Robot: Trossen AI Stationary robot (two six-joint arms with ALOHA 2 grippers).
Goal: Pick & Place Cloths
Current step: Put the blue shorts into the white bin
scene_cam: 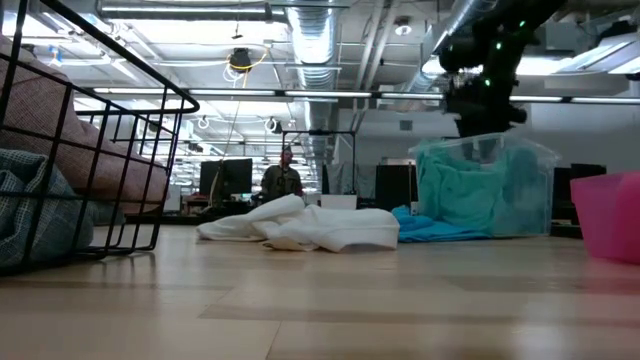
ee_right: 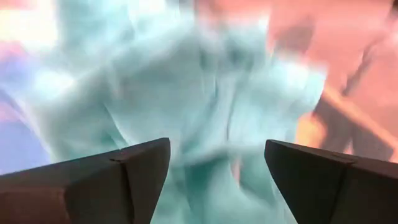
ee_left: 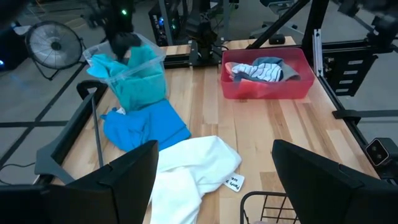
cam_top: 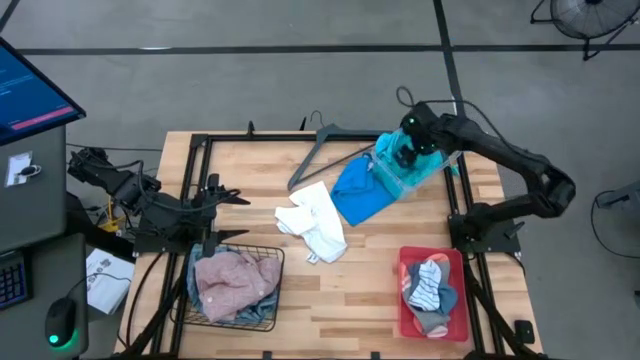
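The right gripper [cam_top: 407, 150] hangs over the clear plastic bin [cam_top: 412, 170] at the table's far right, its fingers [ee_right: 112, 180] spread apart above the teal cloth [ee_right: 205, 106] heaped inside; only its wrist view shows that gap. The left gripper [ee_left: 211, 180] waits at the left edge beside the wire basket [cam_top: 262, 316], fingers parted too. Nearest me, that basket holds the dusty pink garment [cam_top: 232, 279] and some denim [scene_cam: 30, 215], the denim plainer from table height. The red tray [cam_top: 405, 300] carries a mixed pile of cloths. Farther in lie the white cloth [cam_top: 315, 222], then the bright blue cloth [cam_top: 360, 192] against the bin. From above, a grey hanger [cam_top: 325, 148] shows beyond.
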